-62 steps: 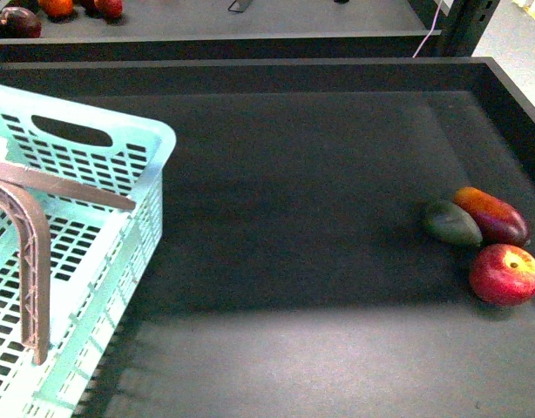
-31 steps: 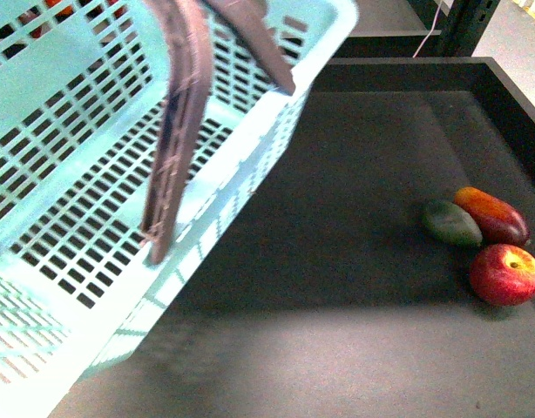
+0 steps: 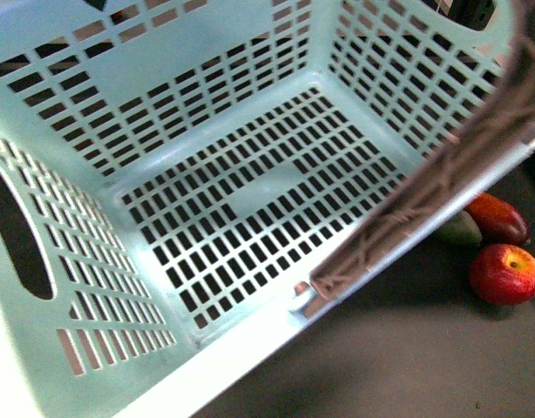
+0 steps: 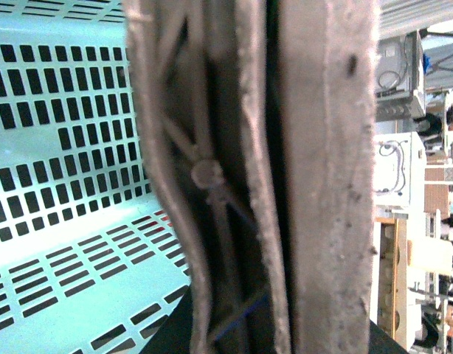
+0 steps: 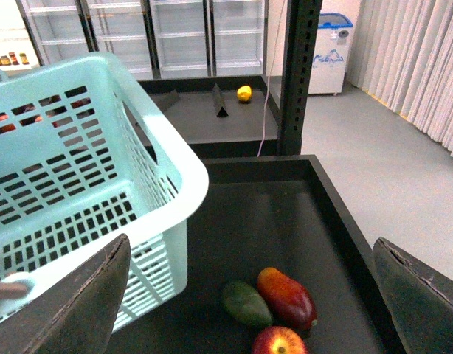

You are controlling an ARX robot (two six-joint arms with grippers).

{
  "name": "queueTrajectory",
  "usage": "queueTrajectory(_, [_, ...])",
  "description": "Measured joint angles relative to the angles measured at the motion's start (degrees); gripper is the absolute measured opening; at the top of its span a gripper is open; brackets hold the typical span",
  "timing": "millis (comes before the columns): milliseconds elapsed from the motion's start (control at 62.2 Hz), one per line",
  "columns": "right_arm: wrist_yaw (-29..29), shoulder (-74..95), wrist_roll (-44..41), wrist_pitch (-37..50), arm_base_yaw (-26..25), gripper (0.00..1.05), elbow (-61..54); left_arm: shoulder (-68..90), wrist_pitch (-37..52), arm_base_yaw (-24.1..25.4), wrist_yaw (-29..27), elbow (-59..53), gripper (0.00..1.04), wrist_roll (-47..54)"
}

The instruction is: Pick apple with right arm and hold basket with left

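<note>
The mint-green basket (image 3: pixel 206 218) is lifted and tilted, filling most of the front view; its brown ribbed handle (image 3: pixel 442 165) crosses the right side. My left gripper is shut on that handle (image 4: pixel 285 177), which fills the left wrist view; the jaws themselves are hidden. The red apple (image 3: pixel 505 273) lies on the dark table at the right, also in the right wrist view (image 5: pixel 279 343). My right gripper (image 5: pixel 249 295) is open, high above the apple, its fingers (image 5: pixel 79 295) wide apart.
A red-orange mango (image 5: pixel 287 296) and a dark green oval fruit (image 5: pixel 246 303) lie touching just beyond the apple. The table's raised black rim (image 5: pixel 337 214) runs close past them. The basket (image 5: pixel 86 184) hangs beside the fruit. Shelves stand behind.
The basket has been lifted off the table's left side and swung up and right, tilting toward the camera until it covers most of the front view. The fruit has not moved.
</note>
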Motion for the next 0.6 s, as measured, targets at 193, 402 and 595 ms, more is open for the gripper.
queueTrajectory(193, [0.00, 0.00, 0.00, 0.00, 0.00, 0.96, 0.00, 0.00, -0.02, -1.36, -0.17, 0.00, 0.16, 0.90])
queueTrajectory(402, [0.00, 0.00, 0.00, 0.00, 0.00, 0.96, 0.00, -0.02, -0.02, -1.14, -1.18, 0.00, 0.16, 1.77])
queueTrajectory(595, [0.00, 0.00, 0.00, 0.00, 0.00, 0.96, 0.00, -0.02, -0.02, -1.14, -0.70, 0.00, 0.16, 1.73])
